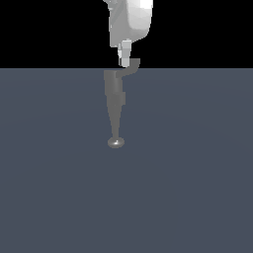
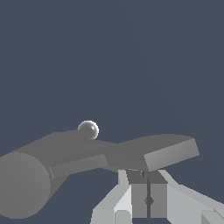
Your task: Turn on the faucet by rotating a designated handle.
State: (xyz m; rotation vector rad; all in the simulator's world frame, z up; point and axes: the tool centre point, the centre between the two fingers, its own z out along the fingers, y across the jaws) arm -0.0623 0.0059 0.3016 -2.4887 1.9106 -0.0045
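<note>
no readable text, labels or numbers appear anywhere.

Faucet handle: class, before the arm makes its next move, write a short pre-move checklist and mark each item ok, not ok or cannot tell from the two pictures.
1. Handle in sight in both views: ok.
2. Gripper is at the handle's widened tip, not at the thick column of the faucet: ok.
3. Gripper fingers closed together, a thin seam between them: ok.
4. Fingers actually touching the handle: cannot tell; the handle hides the fingertips.
5. Nothing else beside the handle on the grey floor: ok.
6. Which way the handle should rotate: cannot tell.
</note>
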